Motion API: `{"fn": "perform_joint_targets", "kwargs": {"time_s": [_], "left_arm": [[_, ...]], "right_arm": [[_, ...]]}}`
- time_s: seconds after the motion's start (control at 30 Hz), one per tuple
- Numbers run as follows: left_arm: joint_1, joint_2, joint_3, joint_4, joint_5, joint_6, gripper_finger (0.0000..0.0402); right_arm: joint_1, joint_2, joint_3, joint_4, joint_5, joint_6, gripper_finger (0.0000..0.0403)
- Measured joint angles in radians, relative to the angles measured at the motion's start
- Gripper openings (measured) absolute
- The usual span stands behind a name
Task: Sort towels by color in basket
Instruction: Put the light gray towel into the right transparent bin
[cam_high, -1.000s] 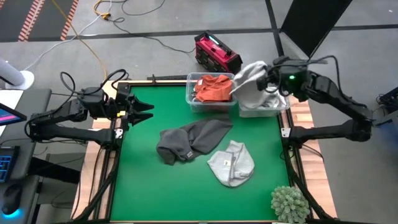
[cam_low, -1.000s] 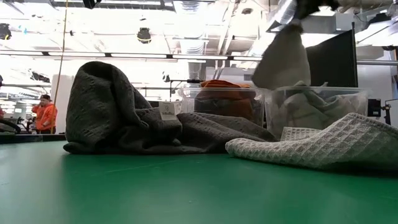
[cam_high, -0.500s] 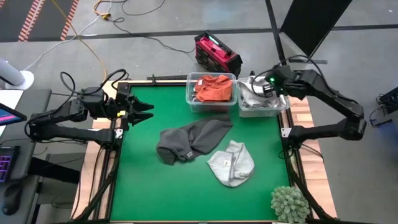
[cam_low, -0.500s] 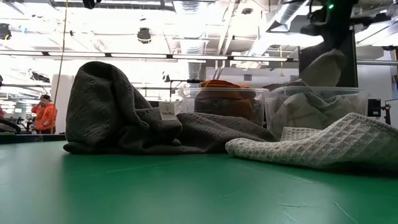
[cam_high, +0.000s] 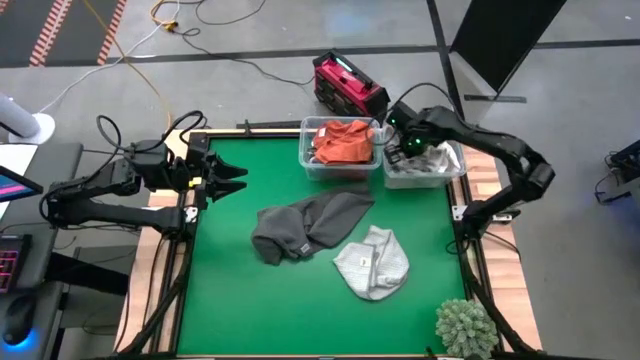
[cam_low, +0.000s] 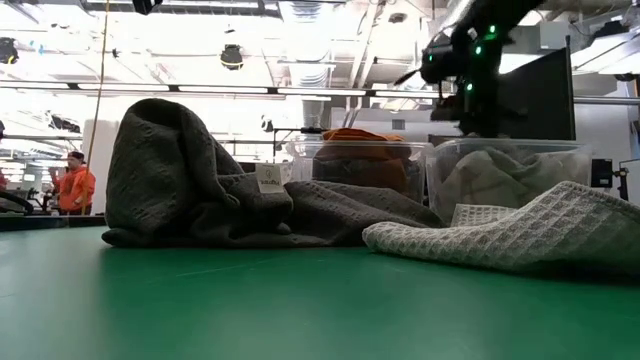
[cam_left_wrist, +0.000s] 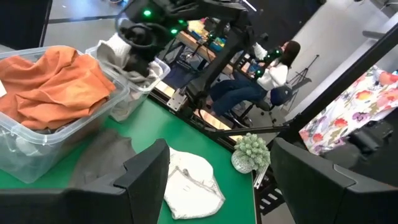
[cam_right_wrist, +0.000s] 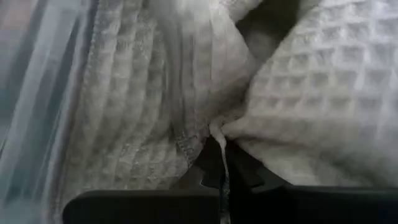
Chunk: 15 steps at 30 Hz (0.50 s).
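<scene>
Near your edge of the table (cam_high: 300, 320) lie a light grey towel (cam_high: 372, 262) and, farther in, a dark grey towel (cam_high: 305, 225) (both unsorted). At the far edge, the orange towel (cam_high: 340, 142) fills one bin (cam_high: 306, 160). The right gripper (cam_high: 408, 148) is down in the neighbouring bin (cam_high: 452, 172), fingers pinched shut on a pale towel (cam_right_wrist: 298, 118). Lift before releasing and it could come back out. Only the wrist view shows that pinch. The left gripper (cam_high: 232, 178) waits open at the left edge.

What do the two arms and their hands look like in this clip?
Both arms are dark, slim jointed links with black cables looped alongside. The left hand ends in two flat, dark, angular fingers. The right hand is equally dark, with small green lights glowing at its wrist.
</scene>
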Motion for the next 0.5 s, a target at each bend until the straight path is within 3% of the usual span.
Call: {"fn": "perform_joint_targets", "kwargs": {"time_s": [0.23, 0.5], "left_arm": [[0.000, 0.000, 0.000, -0.005, 0.000, 0.026, 0.0265], [0.000, 0.000, 0.000, -0.007, -0.031, 0.026, 0.0265]], "right_arm": [[-0.143, 0.009, -0.173, 0.190, -0.244, 0.008, 0.0022], [-0.205, 0.010, -0.313, 0.360, -0.348, 0.018, 0.0022]]}}
